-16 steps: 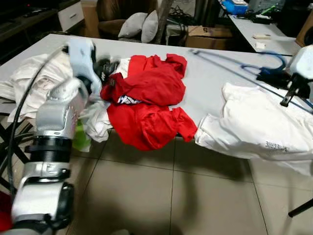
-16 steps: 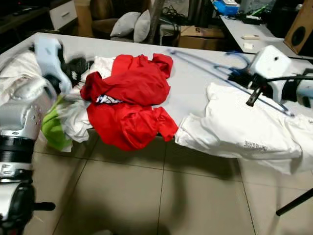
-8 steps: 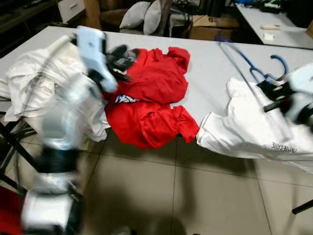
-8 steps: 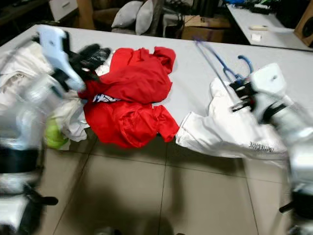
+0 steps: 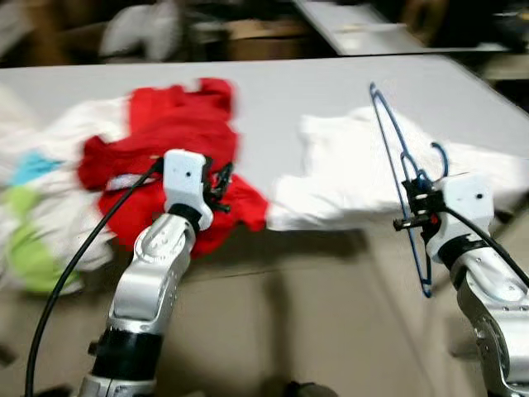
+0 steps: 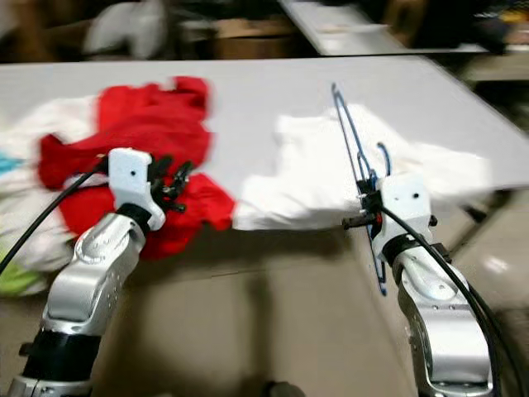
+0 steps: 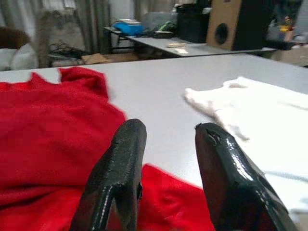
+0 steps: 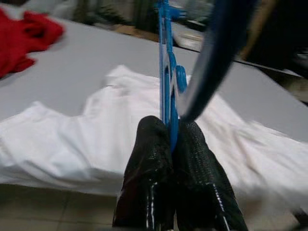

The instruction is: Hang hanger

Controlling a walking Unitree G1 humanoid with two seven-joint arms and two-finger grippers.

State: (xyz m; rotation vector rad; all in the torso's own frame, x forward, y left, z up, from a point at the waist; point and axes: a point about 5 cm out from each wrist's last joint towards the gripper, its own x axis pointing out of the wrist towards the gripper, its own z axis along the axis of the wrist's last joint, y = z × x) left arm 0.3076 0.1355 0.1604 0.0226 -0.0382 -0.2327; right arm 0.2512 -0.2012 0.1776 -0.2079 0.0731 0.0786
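No text, label, brand, number or sign can be read anywhere. Both head views are blurred by motion, so any print on the crumpled red cloth garment (image 5: pixel 165 132) or the flat white cloth garment (image 5: pixel 355 165) lying on the grey table (image 5: pixel 273 83) is smeared past reading. The cardboard boxes and the black-and-wood speaker cabinet (image 7: pixel 231 26) in the background are too small and soft to show lettering.
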